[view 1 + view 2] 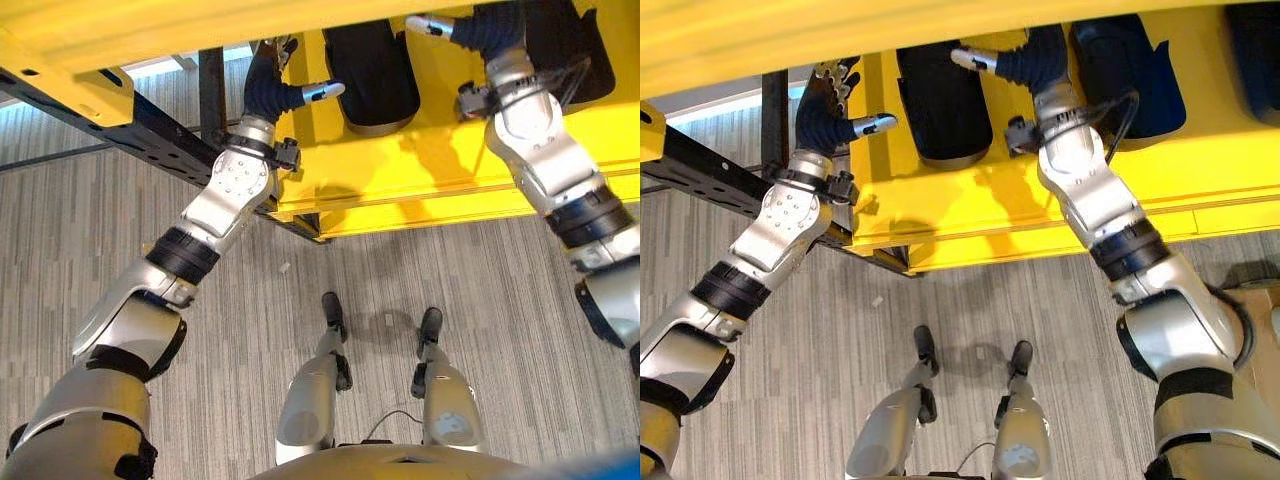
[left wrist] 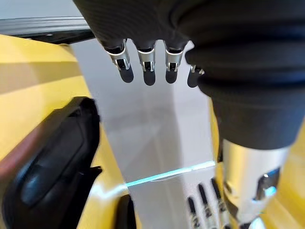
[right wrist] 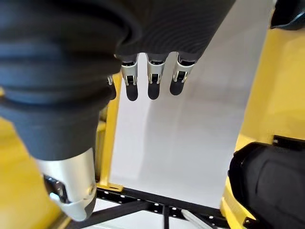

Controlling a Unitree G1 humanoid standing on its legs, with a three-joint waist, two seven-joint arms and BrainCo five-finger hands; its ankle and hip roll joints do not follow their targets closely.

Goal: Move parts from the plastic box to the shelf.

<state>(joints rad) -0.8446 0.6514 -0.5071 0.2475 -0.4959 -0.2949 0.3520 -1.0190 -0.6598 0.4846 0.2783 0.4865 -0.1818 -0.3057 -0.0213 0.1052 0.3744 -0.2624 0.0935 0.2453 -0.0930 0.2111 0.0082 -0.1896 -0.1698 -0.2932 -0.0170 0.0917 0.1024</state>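
Black parts (image 1: 945,105), lying flat, on yellow shelf (image 1: 1040,215)

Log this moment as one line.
left hand: open, empty | right hand: open, empty | black parts: on yellow shelf

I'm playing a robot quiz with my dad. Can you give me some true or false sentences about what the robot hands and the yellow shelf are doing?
1. Both robot hands are raised up at the yellow metal shelf. True.
2. The left robot hand is gripping a black part. False: its fingers are relaxed and hold nothing.
3. Black moulded plastic parts lie on the shelf. True.
4. The right robot hand is clenched in a fist. False: its wrist view shows straight fingers, holding nothing.
5. The floor is shiny red tile. False: it is grey striped flooring.
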